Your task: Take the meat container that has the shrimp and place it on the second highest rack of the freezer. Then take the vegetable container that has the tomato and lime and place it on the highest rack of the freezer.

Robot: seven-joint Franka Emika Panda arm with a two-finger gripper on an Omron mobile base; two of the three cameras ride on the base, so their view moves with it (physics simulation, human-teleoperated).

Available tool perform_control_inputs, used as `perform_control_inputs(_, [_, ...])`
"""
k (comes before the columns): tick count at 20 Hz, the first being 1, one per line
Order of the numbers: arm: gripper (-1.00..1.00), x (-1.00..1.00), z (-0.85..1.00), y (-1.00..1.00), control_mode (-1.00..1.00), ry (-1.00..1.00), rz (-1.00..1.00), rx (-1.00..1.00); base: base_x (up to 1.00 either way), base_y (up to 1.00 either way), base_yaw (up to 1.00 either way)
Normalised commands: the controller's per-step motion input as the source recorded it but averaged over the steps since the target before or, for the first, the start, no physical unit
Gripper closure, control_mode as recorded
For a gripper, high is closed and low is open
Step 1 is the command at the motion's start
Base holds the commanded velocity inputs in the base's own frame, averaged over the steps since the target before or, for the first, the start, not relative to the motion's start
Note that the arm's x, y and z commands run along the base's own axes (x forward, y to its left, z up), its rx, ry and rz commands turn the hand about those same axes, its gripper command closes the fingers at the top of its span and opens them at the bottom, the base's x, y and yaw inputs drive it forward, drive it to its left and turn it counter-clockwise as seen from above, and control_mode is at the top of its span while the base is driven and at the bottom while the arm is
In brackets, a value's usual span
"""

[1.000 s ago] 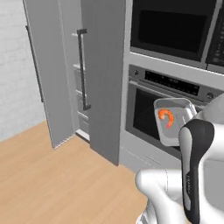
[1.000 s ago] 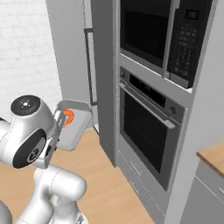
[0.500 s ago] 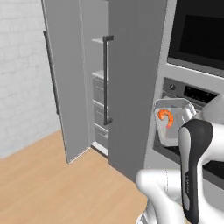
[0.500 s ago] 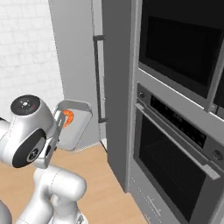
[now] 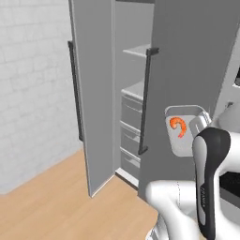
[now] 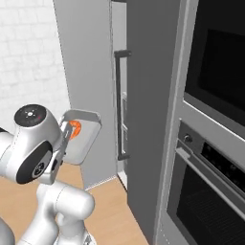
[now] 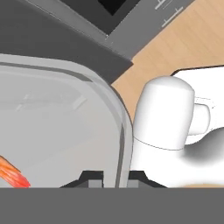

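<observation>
- One grey tray [image 5: 187,129] is held up in the air in front of the freezer [image 5: 187,56], about level; its rim [image 7: 120,144] is pinched between the narrowly closed fingers [image 7: 94,179].
- One shrimp [image 5: 178,126] is seen lying inside the tray.
- Two freezer doors are seen, each with one black bar handle [image 5: 145,101]; the left door [image 5: 93,89] stands open.
- Grey shelves and drawers [image 5: 131,122] are visible within.
- One black oven [image 6: 210,196] is set to the right.

A kitchen with a white brick wall [image 5: 33,84] at nine o'clock and a light wooden floor [image 5: 61,206] at six o'clock. A black-fronted wall oven [image 6: 210,158] sits in grey cabinetry at three o'clock.
</observation>
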Motion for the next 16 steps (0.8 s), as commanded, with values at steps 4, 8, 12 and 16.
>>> perform_control_inputs(4, [1.00,0.00,0.00,0.00,1.00,0.00,0.00,0.00,1.00,0.49,-0.25])
perform_control_inputs(8, [1.00,0.00,0.00,0.00,1.00,0.00,0.00,0.00,0.93,0.34,-0.32])
perform_control_inputs(12, [1.00,0.00,0.00,0.00,1.00,0.00,0.00,0.00,0.84,0.33,-0.38])
perform_control_inputs(16, [1.00,0.00,0.00,0.00,1.00,0.00,0.00,0.00,0.58,0.03,-0.42])
